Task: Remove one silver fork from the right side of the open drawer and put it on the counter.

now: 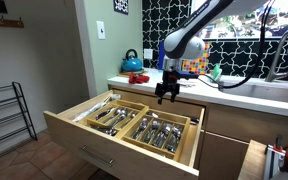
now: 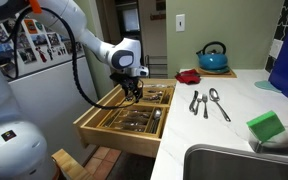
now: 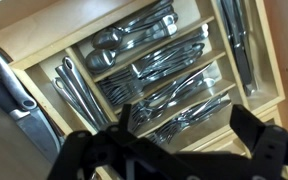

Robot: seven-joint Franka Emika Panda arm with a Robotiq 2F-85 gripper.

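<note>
The drawer is pulled open under the counter and shows in both exterior views. Its wooden tray holds several compartments of silver cutlery. Silver forks lie heaped in the middle compartments of the wrist view, with more below them. My gripper hangs open and empty just above the tray, its dark fingers on either side of the fork compartments. It is above the drawer in both exterior views. The counter is pale off-white.
A few pieces of cutlery lie on the counter, with a green sponge, a sink, a red item and a blue kettle. A black-handled knife lies in the drawer beside the tray. The wooden top of my stand is beside the drawer.
</note>
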